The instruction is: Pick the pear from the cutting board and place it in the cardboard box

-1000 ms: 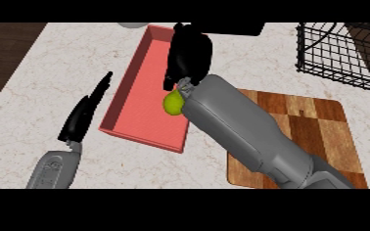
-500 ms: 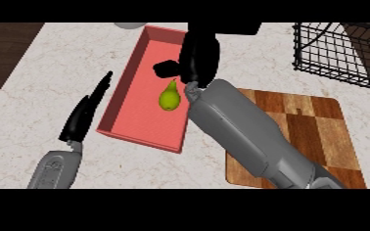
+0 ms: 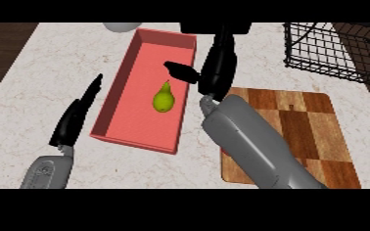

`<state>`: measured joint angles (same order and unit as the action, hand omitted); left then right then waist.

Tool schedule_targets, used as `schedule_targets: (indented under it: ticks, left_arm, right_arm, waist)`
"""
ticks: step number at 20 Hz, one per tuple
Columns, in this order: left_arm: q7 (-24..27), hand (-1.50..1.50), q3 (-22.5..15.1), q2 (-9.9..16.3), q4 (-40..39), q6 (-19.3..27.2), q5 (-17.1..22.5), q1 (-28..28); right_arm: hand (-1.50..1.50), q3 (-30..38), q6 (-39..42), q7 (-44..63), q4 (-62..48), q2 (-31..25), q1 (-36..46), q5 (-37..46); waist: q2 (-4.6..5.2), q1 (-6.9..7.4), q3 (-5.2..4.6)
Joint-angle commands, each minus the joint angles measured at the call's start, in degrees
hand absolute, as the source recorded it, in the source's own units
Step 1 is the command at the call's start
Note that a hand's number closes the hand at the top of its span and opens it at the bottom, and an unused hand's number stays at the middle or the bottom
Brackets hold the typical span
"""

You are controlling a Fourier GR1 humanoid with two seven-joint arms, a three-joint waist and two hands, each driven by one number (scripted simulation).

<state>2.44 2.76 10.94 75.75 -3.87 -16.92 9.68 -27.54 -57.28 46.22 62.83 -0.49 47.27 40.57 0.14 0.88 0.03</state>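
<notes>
The pear (image 3: 164,99) lies on the floor of the box (image 3: 115,105), a long pink-red tray with low walls, roughly at its middle, with its stem end pointing toward the far end. Nothing touches the fruit.

The right hand (image 3: 215,68) hangs over the box's right wall, just to the right of the pear and a little beyond it. Its fingers are straight and stretched away from the robot, and the thumb sticks out to the left over the inside of the box; the hand is spread and holds nothing. Its grey forearm runs back toward the lower edge of the view, crossing the left part of the cutting board (image 3: 311,127), a wooden board of light and dark blocks that sits on the tabletop (image 3: 57,54) to the right of the box.

The left hand (image 3: 77,112) shows at the left, beside the box's left wall, fingers straight and pointing away, resting and holding nothing.

At the far right corner of the pale marbled tabletop stands a black wire basket (image 3: 325,49). A pale round object (image 3: 121,27) sits past the box's far end, cut off by the view's edge.
</notes>
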Motion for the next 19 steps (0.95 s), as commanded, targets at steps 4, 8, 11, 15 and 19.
schedule_targets:
  ticks: [4, 8, 11, 15, 19]
  left_arm:
    - [0.3, 0.00, 0.9, 1.3, 3.6, -1.3, 1.0, -4.1]
    - [-2.1, 0.00, -0.8, -0.6, 4.3, -0.2, -0.5, -2.9]
    - [1.0, 0.00, 0.4, -0.7, 0.2, 0.3, -0.4, -1.6]
    - [-0.3, 0.00, 0.6, 0.1, 3.3, -0.8, -0.1, -3.6]
    - [4.1, 0.00, 2.8, 1.1, -2.8, -0.7, -0.1, -1.1]
  right_arm:
    - [-1.50, 1.3, -10.4, -10.8, 7.7, -1.3, -13.9, -1.8]
    - [-1.50, 4.8, -9.8, -19.0, 10.7, -5.8, -17.4, -8.6]
    - [-1.50, 4.0, -8.9, -24.9, 16.0, -6.4, -24.3, -13.1]
    - [-1.50, 6.2, -5.5, -30.0, 21.1, -10.4, -30.1, -17.1]
    - [-1.50, 7.1, -2.7, -35.9, 19.0, -8.9, -31.8, -20.1]
  waist:
    - [-0.26, -0.62, 0.02]
    - [-0.12, -0.65, 0.02]
    - [-0.10, -0.83, 0.00]
    - [-0.17, -0.87, 0.00]
    - [-0.07, -0.92, -0.02]
